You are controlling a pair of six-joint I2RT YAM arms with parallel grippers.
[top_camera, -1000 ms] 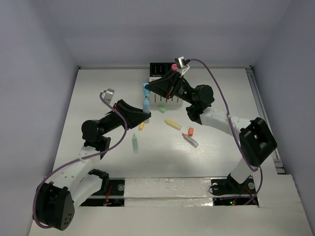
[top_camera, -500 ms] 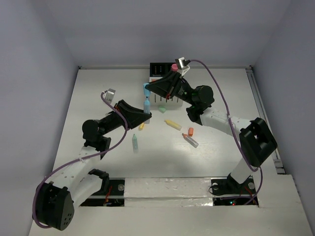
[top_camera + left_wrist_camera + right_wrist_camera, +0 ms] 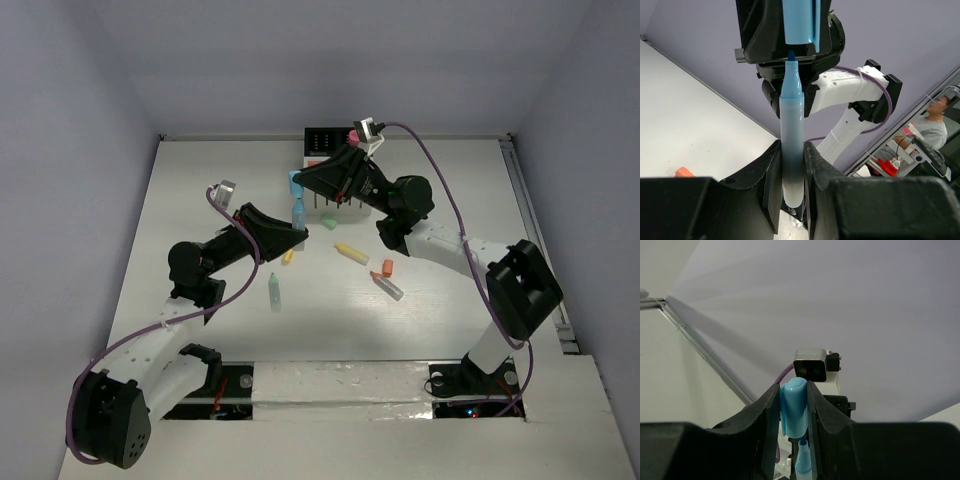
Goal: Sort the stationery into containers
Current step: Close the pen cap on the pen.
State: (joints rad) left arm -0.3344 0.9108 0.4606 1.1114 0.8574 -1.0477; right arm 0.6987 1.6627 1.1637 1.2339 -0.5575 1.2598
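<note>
My left gripper (image 3: 298, 232) is shut on an uncapped blue highlighter (image 3: 298, 213), held upright with its tip up; it also shows in the left wrist view (image 3: 791, 145). My right gripper (image 3: 300, 182) is shut on the blue cap (image 3: 795, 405), which hangs just above the tip (image 3: 802, 462) and in line with it, a small gap between them. The organizer (image 3: 320, 138) stands at the back, mostly hidden behind the right arm, with a pink item (image 3: 353, 134) in it.
On the table lie a yellow highlighter (image 3: 351, 253), an orange highlighter cap, an uncapped orange highlighter (image 3: 386, 285), a green highlighter (image 3: 274, 291), a small yellow item (image 3: 288, 257) and a green item (image 3: 328, 224).
Almost nothing. Both arms hold the highlighter and the cap in nearly the same place, with only a very slight shift of both arms.
</note>
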